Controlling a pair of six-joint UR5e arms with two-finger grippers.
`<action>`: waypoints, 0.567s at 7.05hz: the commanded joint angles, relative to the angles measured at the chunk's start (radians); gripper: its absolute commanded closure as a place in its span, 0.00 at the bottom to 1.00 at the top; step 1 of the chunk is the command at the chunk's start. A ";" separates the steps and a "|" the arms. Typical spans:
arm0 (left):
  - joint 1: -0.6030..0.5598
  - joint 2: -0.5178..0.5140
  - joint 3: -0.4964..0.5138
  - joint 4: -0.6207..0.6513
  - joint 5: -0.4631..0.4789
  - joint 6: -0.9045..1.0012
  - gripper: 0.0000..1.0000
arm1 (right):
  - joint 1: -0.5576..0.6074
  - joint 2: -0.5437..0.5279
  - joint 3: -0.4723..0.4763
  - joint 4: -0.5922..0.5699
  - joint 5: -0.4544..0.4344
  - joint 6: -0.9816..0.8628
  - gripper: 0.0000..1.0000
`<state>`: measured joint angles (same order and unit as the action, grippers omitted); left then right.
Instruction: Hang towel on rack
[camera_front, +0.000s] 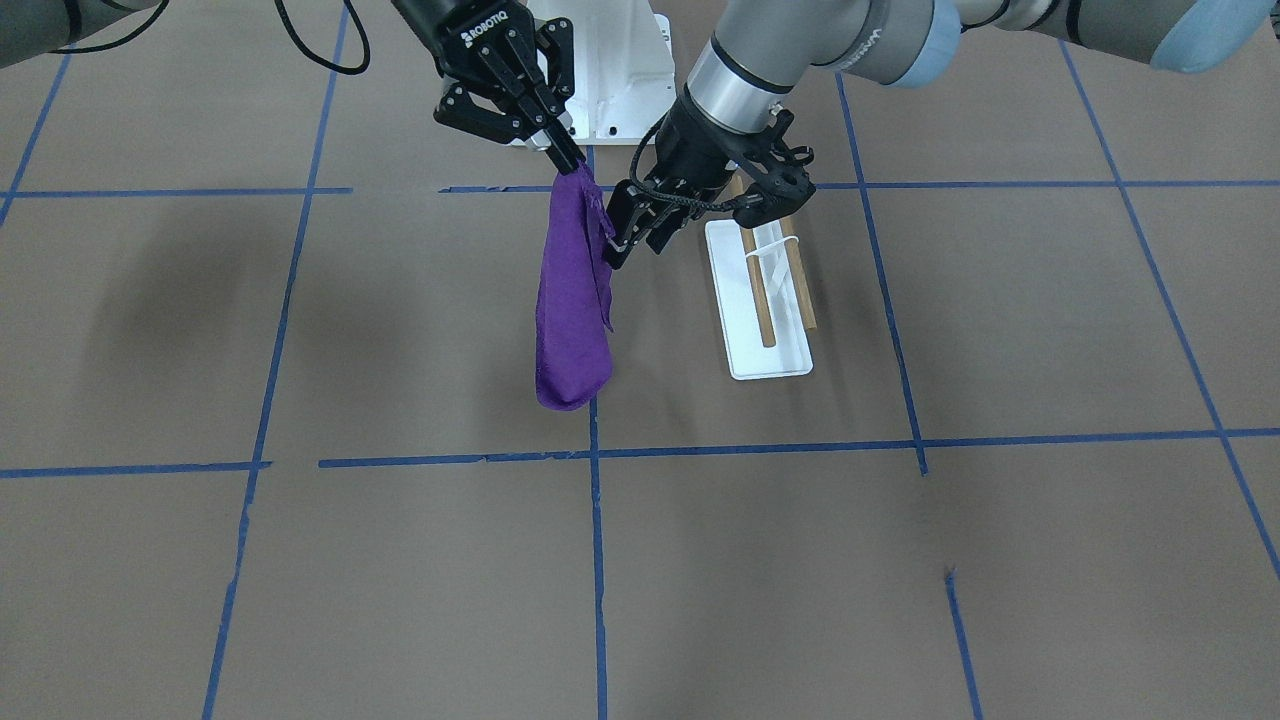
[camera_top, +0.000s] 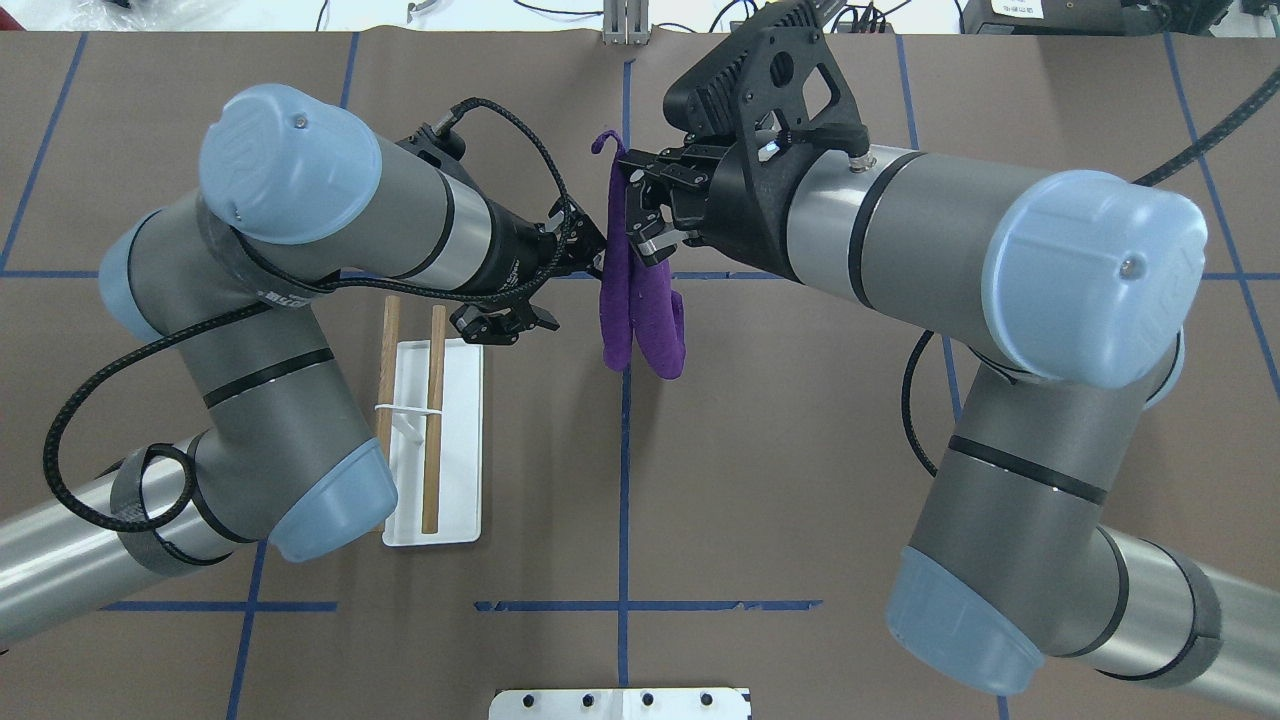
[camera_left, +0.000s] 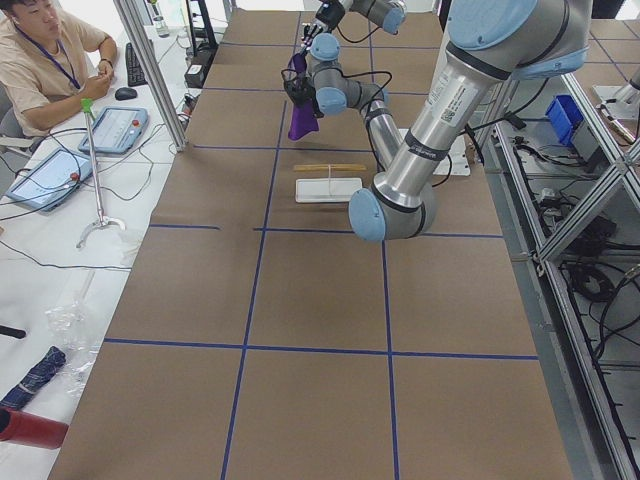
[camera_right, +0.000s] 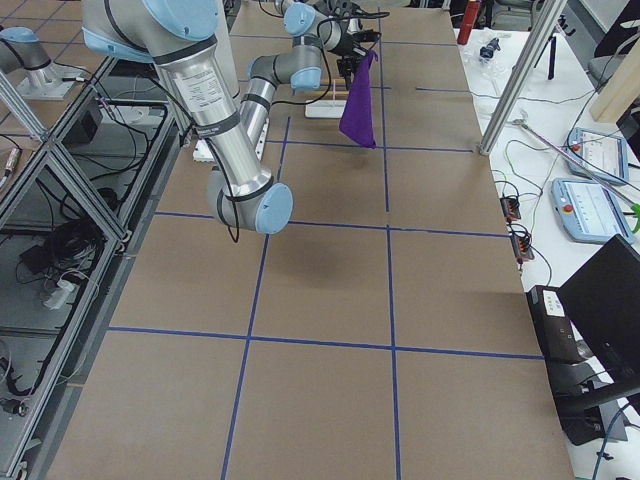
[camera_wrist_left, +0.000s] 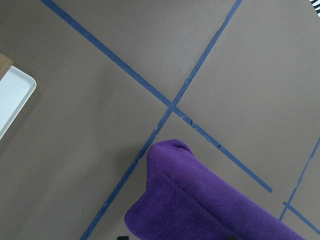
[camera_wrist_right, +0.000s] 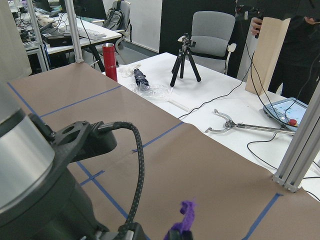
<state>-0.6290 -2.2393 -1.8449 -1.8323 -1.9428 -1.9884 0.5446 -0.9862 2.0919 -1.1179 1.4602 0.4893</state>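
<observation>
The purple towel (camera_front: 572, 310) hangs folded in the air from one upper corner. My right gripper (camera_front: 560, 155) is shut on that corner; it also shows in the overhead view (camera_top: 635, 225). My left gripper (camera_front: 635, 235) is open, right beside the towel's upper edge on the rack's side, not closed on it. In the left wrist view the towel (camera_wrist_left: 200, 205) fills the lower edge. The rack (camera_front: 770, 290), two wooden dowels on a white base, stands on the table just beyond the left gripper. In the overhead view the rack (camera_top: 432, 430) lies partly under my left arm.
A large white metal pedestal (camera_front: 620, 70) stands at the robot's side of the table behind the grippers. Blue tape lines cross the brown table (camera_front: 400, 560). An operator sits past the table's far edge in the left side view (camera_left: 45, 60).
</observation>
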 joint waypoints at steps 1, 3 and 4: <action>-0.043 -0.022 0.000 0.014 0.001 -0.087 0.31 | -0.023 -0.003 0.003 0.007 -0.043 0.000 1.00; -0.101 -0.028 0.021 0.022 -0.059 -0.073 0.31 | -0.061 -0.023 0.028 0.009 -0.082 0.000 1.00; -0.103 -0.049 0.035 0.040 -0.067 -0.073 0.31 | -0.089 -0.025 0.036 0.009 -0.112 0.000 1.00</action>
<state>-0.7191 -2.2706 -1.8251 -1.8065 -1.9882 -2.0639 0.4884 -1.0051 2.1149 -1.1093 1.3834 0.4893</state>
